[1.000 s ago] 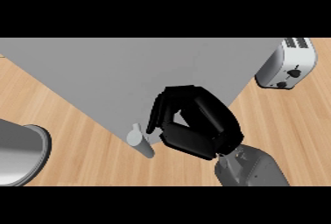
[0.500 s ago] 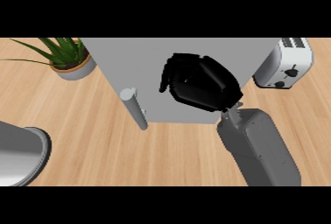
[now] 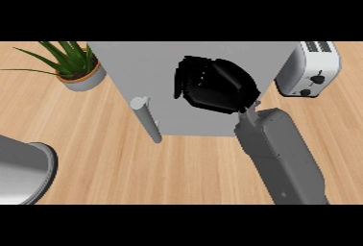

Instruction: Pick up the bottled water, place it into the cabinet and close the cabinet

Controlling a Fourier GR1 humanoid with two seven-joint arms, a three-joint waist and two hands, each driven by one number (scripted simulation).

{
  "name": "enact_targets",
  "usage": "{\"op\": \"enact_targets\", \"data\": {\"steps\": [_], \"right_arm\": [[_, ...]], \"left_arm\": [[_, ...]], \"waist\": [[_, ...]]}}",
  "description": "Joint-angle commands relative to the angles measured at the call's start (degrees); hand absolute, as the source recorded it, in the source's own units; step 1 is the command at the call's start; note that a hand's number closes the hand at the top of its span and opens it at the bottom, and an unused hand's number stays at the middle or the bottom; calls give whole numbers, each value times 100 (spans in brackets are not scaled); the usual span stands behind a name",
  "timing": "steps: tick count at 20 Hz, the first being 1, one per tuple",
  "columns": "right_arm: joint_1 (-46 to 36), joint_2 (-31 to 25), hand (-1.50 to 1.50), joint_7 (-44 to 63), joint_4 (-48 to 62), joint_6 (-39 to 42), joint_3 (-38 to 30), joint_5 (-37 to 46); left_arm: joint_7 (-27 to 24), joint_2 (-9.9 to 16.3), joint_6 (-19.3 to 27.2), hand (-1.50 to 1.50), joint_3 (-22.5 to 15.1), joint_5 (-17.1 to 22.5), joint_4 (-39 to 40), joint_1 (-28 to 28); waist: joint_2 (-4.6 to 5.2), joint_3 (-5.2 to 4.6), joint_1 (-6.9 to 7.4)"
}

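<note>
On the wooden table [image 3: 177, 163], a grey pot [image 3: 21, 170] lay at the near left. The right hand [image 3: 216, 86] rested on the cabinet [image 3: 142, 72], fingers curled; whether they grasped anything could not be told. The bottle was not visible. Farther: plant [image 3: 67, 62], toaster [image 3: 308, 69].

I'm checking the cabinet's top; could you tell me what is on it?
The right hand shows over the grey cabinet, fingers curled. Anything beneath the hand is hidden.
</note>
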Motion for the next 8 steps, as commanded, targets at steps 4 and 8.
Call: {"op": "enact_targets", "data": {"steps": [4,8], "right_arm": [[-1107,196,150,-166,1194,-312,-268,-106],[-965,196,150,-158,1223,-75,-424,-143]], "left_arm": [[289,18,203,-150,-62,103,-251,-129],[406,45,45,-150,33,95,-212,-109]], "waist": [[231,-102,238],[215,-102,193]]}}
